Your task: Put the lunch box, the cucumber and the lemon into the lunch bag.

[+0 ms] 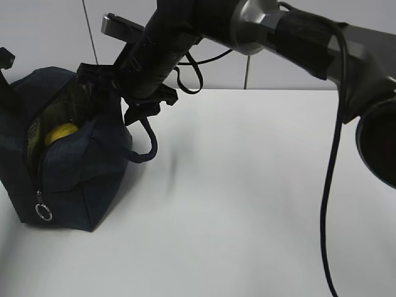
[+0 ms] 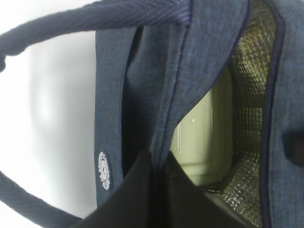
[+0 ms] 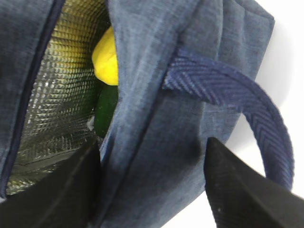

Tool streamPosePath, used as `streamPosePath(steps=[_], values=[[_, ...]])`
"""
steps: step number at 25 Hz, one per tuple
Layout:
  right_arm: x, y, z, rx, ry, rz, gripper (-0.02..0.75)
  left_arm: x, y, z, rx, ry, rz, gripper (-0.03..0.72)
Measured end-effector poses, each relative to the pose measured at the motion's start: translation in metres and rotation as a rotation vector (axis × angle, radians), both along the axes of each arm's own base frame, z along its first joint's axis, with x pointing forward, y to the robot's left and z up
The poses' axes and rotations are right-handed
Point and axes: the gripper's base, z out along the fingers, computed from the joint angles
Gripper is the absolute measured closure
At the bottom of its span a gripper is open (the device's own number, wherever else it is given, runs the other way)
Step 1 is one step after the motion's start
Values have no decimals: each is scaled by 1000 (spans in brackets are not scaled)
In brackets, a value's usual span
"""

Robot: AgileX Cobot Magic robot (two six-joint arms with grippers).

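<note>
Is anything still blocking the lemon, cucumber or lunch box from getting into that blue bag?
Nothing visible does. The lemon and cucumber already sit inside the bag, and the lunch box lies against its silver lining. The right fingers straddle the bag's front wall beside a handle.

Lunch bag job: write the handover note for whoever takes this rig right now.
Left pincer: shut, pinching the lunch bag's fabric at the edge of the opening.
Right pincer: open, its fingers straddling the bag's side wall by a handle, one finger inside the opening, one outside.
Lunch box: inside the bag, green lid showing against the foil lining.
Lemon and cucumber: inside too, the lemon above the cucumber in the right wrist view.
Done: all three items are in.
Left: release the bag and pull both arms clear. The zipper is open.
</note>
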Motion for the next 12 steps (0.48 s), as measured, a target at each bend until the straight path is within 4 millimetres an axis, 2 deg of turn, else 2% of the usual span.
streamPosePath(steps=[8,12], values=[[-1,2,-3,-5,14,6,234,0,0,0,-1,-1,-1,697],[-2,2,-3,-6,16,7,279,0,0,0,-5,0,-3,697]])
